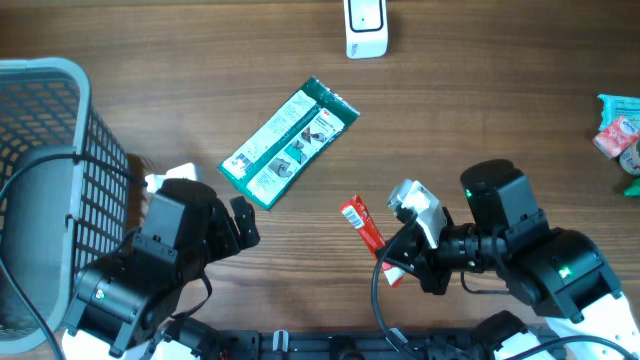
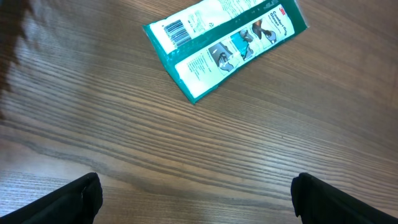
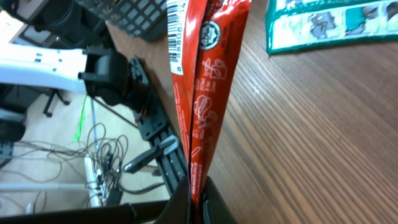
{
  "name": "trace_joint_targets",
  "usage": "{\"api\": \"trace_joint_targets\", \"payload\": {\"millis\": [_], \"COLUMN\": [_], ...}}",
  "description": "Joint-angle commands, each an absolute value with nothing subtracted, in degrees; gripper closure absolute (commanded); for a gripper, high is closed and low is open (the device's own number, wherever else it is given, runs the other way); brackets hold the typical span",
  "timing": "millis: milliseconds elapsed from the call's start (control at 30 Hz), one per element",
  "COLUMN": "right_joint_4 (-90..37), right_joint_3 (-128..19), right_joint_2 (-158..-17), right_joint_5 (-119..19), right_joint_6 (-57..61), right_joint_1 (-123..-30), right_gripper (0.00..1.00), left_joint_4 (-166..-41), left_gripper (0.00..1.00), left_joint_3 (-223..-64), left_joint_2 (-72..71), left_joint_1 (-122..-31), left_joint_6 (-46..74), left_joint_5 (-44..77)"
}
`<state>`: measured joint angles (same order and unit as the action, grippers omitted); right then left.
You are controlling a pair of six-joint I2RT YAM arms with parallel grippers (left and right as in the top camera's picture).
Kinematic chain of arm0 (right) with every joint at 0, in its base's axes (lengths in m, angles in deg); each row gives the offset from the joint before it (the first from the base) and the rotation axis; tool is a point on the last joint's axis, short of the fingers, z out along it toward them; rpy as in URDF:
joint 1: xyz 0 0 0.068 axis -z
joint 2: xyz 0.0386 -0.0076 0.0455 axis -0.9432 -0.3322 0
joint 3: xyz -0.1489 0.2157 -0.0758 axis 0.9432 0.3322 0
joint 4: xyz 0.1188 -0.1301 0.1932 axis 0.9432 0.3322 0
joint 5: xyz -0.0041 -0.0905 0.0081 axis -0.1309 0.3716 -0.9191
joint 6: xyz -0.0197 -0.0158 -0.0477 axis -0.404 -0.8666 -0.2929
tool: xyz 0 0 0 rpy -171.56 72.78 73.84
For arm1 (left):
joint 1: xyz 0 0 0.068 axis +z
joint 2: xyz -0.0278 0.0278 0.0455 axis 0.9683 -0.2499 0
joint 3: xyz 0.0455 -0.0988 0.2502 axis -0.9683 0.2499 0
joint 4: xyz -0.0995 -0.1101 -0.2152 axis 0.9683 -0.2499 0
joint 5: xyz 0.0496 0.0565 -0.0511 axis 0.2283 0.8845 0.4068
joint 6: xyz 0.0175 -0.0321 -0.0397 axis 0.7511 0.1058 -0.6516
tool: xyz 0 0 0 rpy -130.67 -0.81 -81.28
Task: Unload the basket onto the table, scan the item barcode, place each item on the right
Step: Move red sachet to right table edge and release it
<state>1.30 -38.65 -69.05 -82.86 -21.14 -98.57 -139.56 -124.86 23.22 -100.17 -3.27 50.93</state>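
The middle of the red sachet [image 3: 208, 81] is all my right gripper [image 3: 198, 205] pinches, so it may twist away from the scanner [image 1: 365, 28]; my left gripper [image 2: 196, 186] gapes empty.

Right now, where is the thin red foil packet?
Overhead view, right of centre: the thin red foil packet is pinched in the right gripper, just below-right of the flat green-and-white packet.

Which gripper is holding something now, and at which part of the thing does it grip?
The right gripper pinches the red packet near its middle. The left gripper is open and empty.
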Motion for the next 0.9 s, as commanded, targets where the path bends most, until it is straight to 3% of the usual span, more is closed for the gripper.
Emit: {"api": "trace_joint_targets", "payload": {"millis": [0,100,233,467,567,867], "right_joint_4": [-4.4,-19.6,-34.2,-70.1,-78.6,-79.9], "right_joint_3": [-38.2,-38.2,-38.2,-38.3,-39.1,-58.3], "right_joint_2": [-69.8,-75.5,-89.2,-114.8,-120.9,-137.6], "right_joint_5": [-74.7,-48.4,-28.7,-26.6,-30.1,-32.5], "right_joint_6": [-15.4,-5.7,-10.8,-32.7,-39.3,-58.0], "right_joint_1": [-98.7,-98.7,-98.7,-97.2,-94.3,-87.5], "right_gripper": [0.95,0.96,0.96,0.96,0.96,0.96], "left_joint_4": [-139.5,-139.5,-139.5,-139.5,-139.5,-139.5], "left_gripper": [0.0,0.0,0.0,0.0,0.0,0.0], "left_joint_3": [-125.1,-125.1,-125.1,-125.1,-125.1,-125.1], "left_joint_2": [23.4,23.4,23.4,23.4,23.4,23.4], "left_joint_1": [-100.2,-100.2,-100.2,-100.2,-100.2,-100.2], "left_joint_6": [-3.8,-3.8,-3.8,-3.9,-3.8,-3.9], "left_joint_5": [51.9,51.9,51.9,51.9,51.9,51.9]}}
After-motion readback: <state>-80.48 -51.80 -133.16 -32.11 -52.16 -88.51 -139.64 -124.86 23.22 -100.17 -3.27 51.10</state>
